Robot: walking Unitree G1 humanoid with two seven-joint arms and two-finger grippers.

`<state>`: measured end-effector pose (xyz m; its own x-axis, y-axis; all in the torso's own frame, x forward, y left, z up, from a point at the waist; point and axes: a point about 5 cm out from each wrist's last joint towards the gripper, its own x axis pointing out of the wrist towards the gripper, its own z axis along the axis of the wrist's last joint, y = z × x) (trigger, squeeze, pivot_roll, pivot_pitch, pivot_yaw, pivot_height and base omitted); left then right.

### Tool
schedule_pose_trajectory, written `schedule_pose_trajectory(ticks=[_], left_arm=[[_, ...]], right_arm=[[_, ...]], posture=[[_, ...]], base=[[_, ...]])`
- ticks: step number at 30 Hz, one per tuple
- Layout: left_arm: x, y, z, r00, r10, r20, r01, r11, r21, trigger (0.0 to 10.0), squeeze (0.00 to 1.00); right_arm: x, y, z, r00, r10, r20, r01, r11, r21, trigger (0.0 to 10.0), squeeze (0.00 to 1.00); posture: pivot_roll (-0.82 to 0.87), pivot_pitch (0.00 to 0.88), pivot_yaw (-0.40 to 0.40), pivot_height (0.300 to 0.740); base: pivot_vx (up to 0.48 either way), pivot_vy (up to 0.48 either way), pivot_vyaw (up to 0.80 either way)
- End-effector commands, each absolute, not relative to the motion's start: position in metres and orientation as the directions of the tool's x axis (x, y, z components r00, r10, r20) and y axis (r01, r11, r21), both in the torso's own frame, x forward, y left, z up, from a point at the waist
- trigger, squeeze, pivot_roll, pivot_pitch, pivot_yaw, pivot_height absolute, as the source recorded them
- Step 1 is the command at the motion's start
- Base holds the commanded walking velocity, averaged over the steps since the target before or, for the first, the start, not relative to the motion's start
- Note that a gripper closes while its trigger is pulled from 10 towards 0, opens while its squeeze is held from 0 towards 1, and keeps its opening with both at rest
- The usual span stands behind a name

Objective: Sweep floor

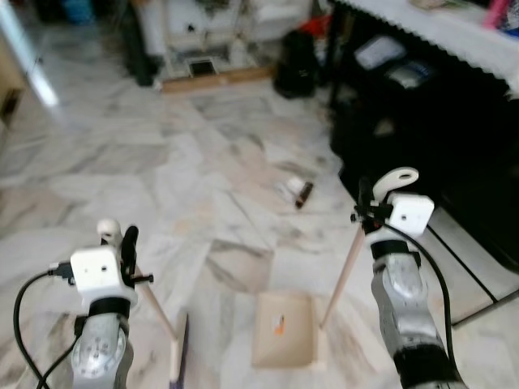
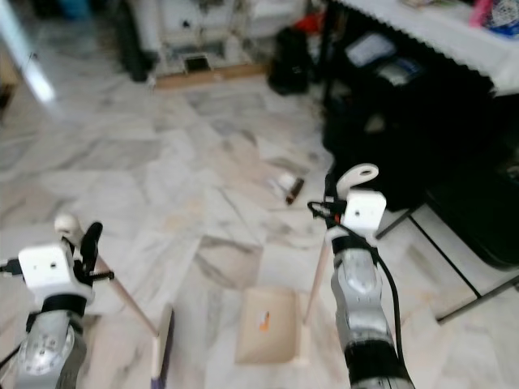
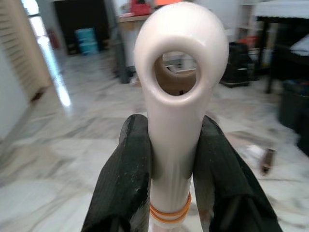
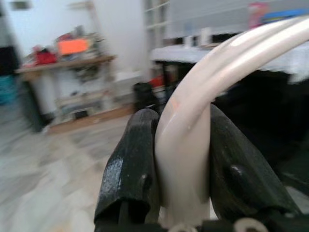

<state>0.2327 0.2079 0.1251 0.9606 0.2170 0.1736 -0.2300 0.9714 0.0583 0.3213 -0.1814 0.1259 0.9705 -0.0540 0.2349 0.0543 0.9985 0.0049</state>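
My left gripper [image 1: 120, 241] is shut on the cream broom handle [image 3: 178, 111], whose looped top pokes up between the black fingers [image 3: 123, 179]. The handle slants down to the broom head [image 1: 180, 352] on the marble floor. My right gripper [image 1: 369, 203] is shut on the dustpan handle [image 4: 193, 145], a pale stick [image 1: 345, 271] running down to the beige dustpan [image 1: 284, 328], which rests flat on the floor with a small orange scrap [image 1: 279, 326] inside. Ahead on the floor lies a bit of litter, a white piece with a dark one [image 1: 297, 191].
A black table with a white lace cloth [image 1: 438, 32] stands at the right, with dark bins and metal legs [image 1: 466, 267] under it. A black bag [image 1: 296, 65] and a white shelf unit [image 1: 211, 32] are at the back. Open marble floor [image 1: 146, 154] stretches left.
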Motion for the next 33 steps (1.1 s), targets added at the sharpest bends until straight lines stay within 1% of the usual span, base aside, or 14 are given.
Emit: schedule_pose_trajectory(ticks=[1,4,8,20,22,28,32,33], left_arm=[[0.231,0.211,0.134,0.952,0.222,0.209,-0.240,0.968,0.066,10.0,0.00],[0.232,0.211,0.133,0.954,0.219,0.205,-0.238,0.969,0.070,10.0,0.00],[0.232,0.211,0.133,0.955,0.220,0.202,-0.238,0.969,0.072,10.0,0.00],[0.232,0.213,0.133,0.953,0.229,0.200,-0.248,0.966,0.076,10.0,0.00],[0.232,0.214,0.133,0.952,0.230,0.202,-0.249,0.966,0.075,10.0,0.00],[0.232,0.215,0.134,0.951,0.233,0.204,-0.253,0.964,0.077,10.0,0.00],[0.233,0.217,0.134,0.949,0.242,0.201,-0.261,0.962,0.076,10.0,0.00],[0.233,0.218,0.134,0.949,0.243,0.202,-0.262,0.962,0.076,10.0,0.00]], right_arm=[[0.323,-0.179,0.133,0.962,-0.049,0.268,0.048,0.999,0.011,10.0,0.00],[0.323,-0.178,0.134,0.961,-0.046,0.273,0.044,0.999,0.012,10.0,0.00],[0.322,-0.177,0.135,0.957,-0.042,0.288,0.043,0.999,0.005,10.0,0.00],[0.320,-0.169,0.131,0.962,-0.001,0.272,0.007,1.000,-0.019,10.0,0.00],[0.321,-0.167,0.131,0.964,0.015,0.264,-0.005,0.999,-0.040,10.0,0.00],[0.320,-0.167,0.130,0.964,0.023,0.266,-0.017,1.000,-0.025,10.0,0.00],[0.320,-0.165,0.132,0.961,0.042,0.273,-0.034,0.999,-0.035,10.0,0.00],[0.320,-0.164,0.132,0.961,0.048,0.272,-0.038,0.998,-0.041,10.0,0.00]], posture=[[-0.01,0.077,0.025,0.740],[-0.01,0.081,0.025,0.740],[-0.01,0.082,0.025,0.740],[-0.01,0.086,0.025,0.740],[-0.01,0.088,0.024,0.740],[-0.01,0.089,0.023,0.740],[-0.01,0.092,0.022,0.740],[-0.01,0.092,0.022,0.740]], base=[[0.000,0.000,-0.80],[0.000,0.000,-0.80],[0.210,0.000,0.00],[0.351,0.000,0.00],[0.369,0.000,0.00],[0.379,0.000,0.71],[0.391,0.000,0.00],[0.394,0.000,0.79]])
